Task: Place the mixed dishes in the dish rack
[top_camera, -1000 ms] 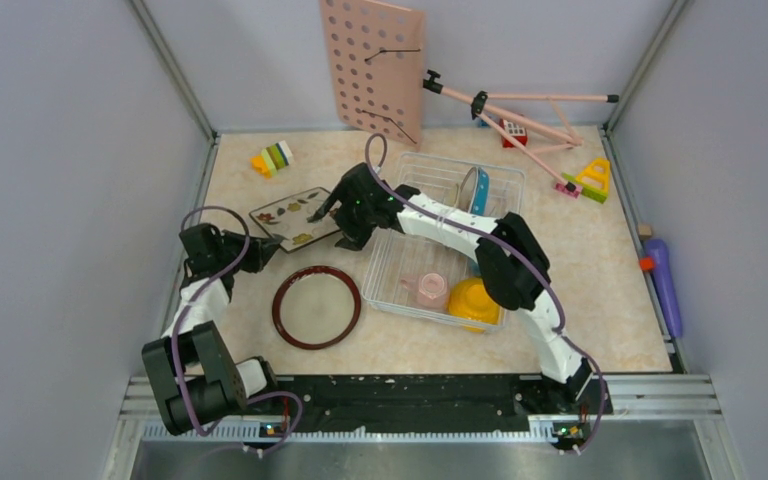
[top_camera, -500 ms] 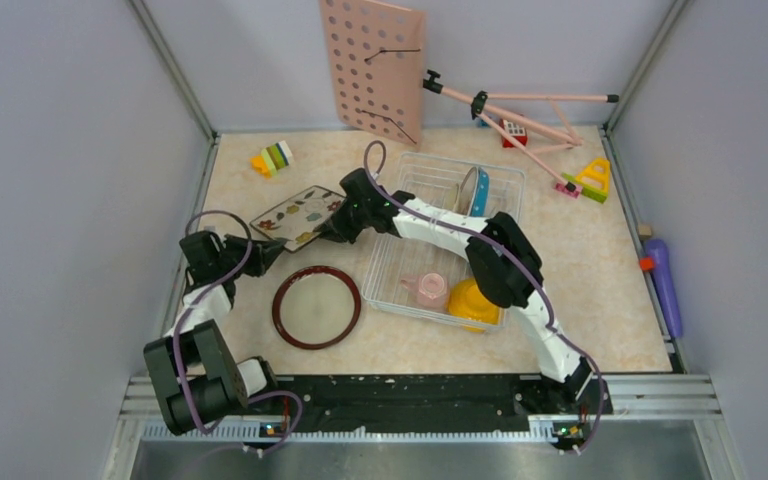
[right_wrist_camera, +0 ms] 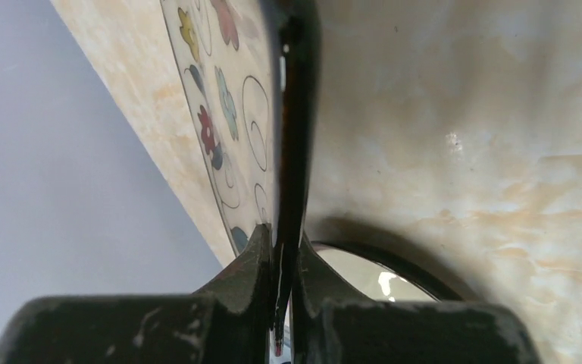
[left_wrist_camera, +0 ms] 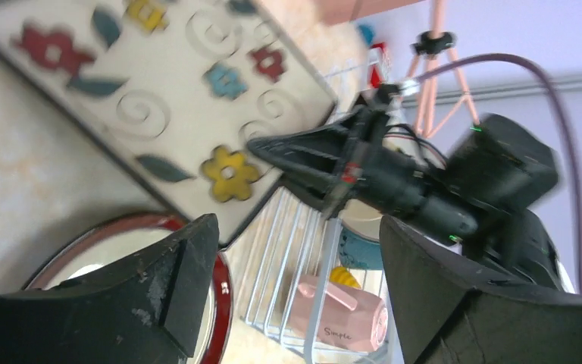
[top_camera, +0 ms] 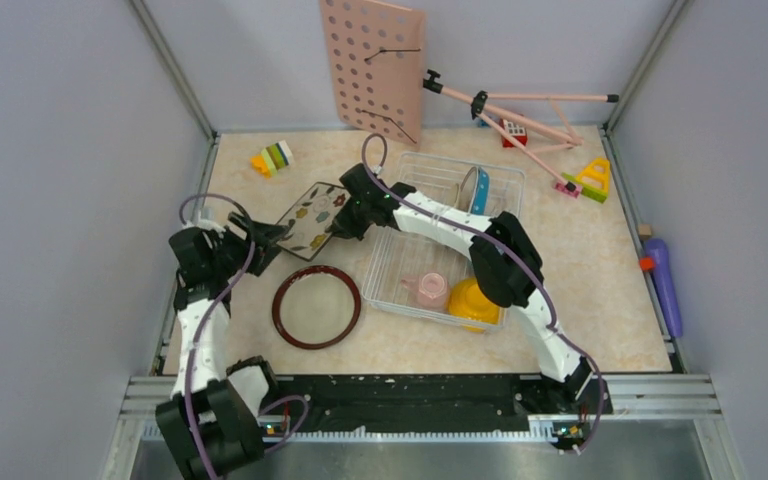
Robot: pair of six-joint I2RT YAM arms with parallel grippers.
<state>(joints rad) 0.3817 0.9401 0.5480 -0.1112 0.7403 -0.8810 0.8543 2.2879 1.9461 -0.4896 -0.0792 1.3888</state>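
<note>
Right claw (right_wrist_camera: 280, 243) clenched on 1 square floral plate (top_camera: 312, 215), tilted just left of dish rack (top_camera: 400, 250) | left claw (top_camera: 265, 232) released, beside same plate | 1 brown-rimmed plate (top_camera: 316, 306) flat on table (top_camera: 580, 260) | in rack: 1 pink cup (top_camera: 427, 289), 1 yellow bowl (top_camera: 475, 300), 2 upright plates (top_camera: 475, 188)

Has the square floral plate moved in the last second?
Yes. The square floral plate has tipped up on edge and shifted right, toward the dish rack, pinched by the right gripper.

Pink pegboard (top_camera: 373, 70) leaning at back — pink tripod (top_camera: 520, 115) beside it.
</note>
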